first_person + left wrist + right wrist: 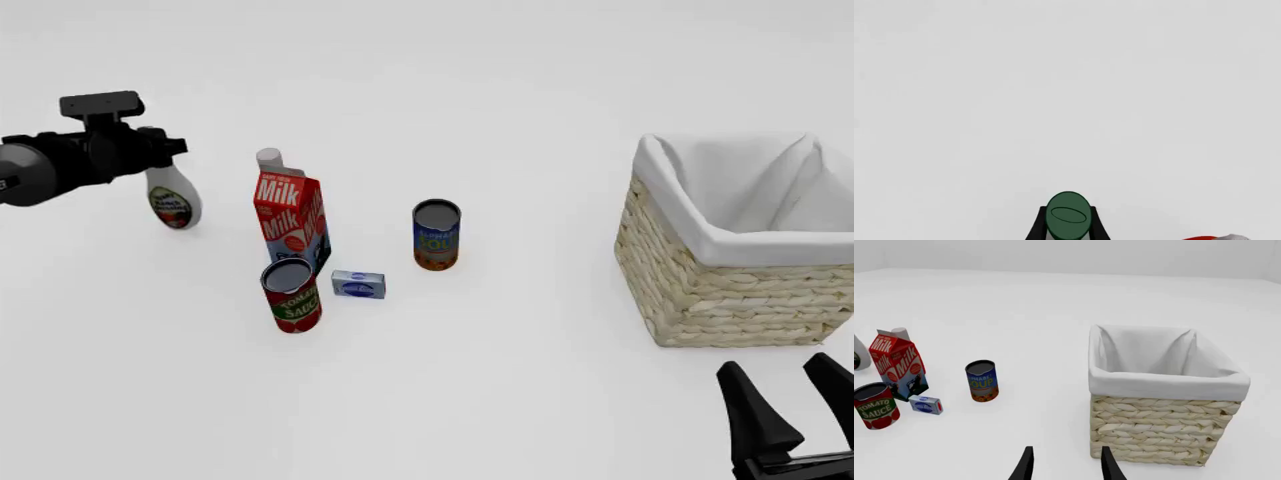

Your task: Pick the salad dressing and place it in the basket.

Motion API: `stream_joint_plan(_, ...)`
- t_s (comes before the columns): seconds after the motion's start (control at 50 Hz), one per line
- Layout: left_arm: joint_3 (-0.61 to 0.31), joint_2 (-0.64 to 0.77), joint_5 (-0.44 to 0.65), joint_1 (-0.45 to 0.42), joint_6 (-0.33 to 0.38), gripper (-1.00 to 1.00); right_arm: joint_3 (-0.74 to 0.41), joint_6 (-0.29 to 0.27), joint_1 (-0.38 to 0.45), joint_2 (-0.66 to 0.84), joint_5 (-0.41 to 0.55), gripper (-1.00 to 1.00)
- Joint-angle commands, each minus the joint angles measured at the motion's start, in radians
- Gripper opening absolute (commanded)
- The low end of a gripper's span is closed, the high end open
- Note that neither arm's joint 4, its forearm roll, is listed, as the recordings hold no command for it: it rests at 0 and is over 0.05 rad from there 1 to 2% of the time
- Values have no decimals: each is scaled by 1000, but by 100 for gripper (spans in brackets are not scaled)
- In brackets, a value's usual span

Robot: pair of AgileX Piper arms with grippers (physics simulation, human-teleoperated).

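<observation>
The salad dressing [174,205] is a white teardrop bottle with an oval label, standing at the far left of the table. Its dark green cap [1069,216] fills the gap between my left gripper's black fingers [1037,229]. My left gripper [156,158] sits on top of the bottle, shut on the cap. The basket [721,290] is woven wicker with a white liner, at the right side, also seen in the right wrist view [1154,425]. My right gripper [794,400] stands open and holds nothing, near the front edge just before the basket.
A red milk carton [287,225] stands right of the bottle. In front of it are a tomato sauce can [291,295] and a small blue box [358,285]. A blue-orange can [437,235] stands mid-table, between the carton and the basket.
</observation>
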Motion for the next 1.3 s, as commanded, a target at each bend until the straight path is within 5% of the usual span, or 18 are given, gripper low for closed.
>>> stream_joint_plan(0.02, 37, -66, -47, 25, 59, -100, 0, 2, 1, -4, 2, 100)
stream_joint_plan(0.36, 18, -256, 59, -34, 79, -100, 0, 7, 6, -3, -3, 100)
stream_joint_plan(0.7, 91, -540, 134, -317, 144, -100, -1, 13, 18, -1, -10, 100)
stream_joint_plan(0.78, 82, -586, 163, -378, 103, -100, -1, 14, 16, -3, -9, 100)
stream_joint_plan(0.82, 87, -601, 161, -387, 149, -100, 0, 15, 15, -3, -8, 100)
stream_joint_plan(1.14, 217, -771, 136, -657, 178, -100, 0, 22, 18, -3, -7, 100)
stream_joint_plan(1.3, 244, -808, 144, -774, 142, -100, 0, 24, 16, -4, -12, 100)
